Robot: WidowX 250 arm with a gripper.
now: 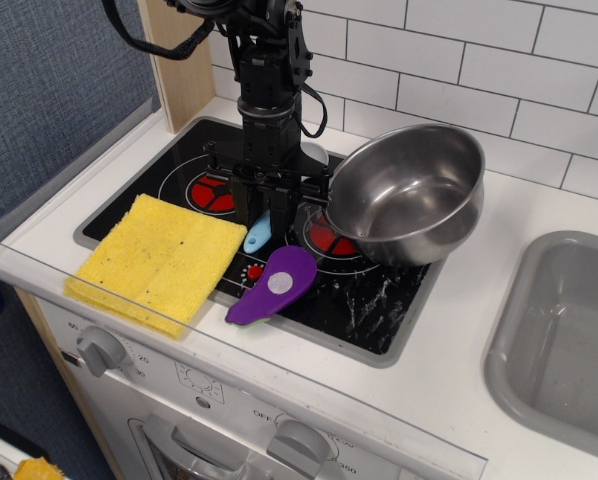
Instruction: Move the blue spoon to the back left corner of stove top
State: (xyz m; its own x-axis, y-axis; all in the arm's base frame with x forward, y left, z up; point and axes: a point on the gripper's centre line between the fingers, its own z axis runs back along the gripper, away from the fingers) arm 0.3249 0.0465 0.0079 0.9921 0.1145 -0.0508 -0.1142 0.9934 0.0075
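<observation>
The blue spoon (259,233) lies on the black stove top (379,300) between its two red burners, with only the light blue handle end showing below the fingers. My gripper (267,212) points straight down over it, the fingers drawn in around the spoon's upper part. A pale rounded shape (317,154) behind the gripper may be the spoon's bowl. The stove's back left corner (195,131) lies behind and to the left of the gripper.
A steel pot (409,195) sits tilted on the right burner, its left rim against my gripper. A purple toy eggplant (275,284) lies just in front of the spoon. A yellow sponge (159,258) covers the stove's front left. A grey sink (569,330) is at the right.
</observation>
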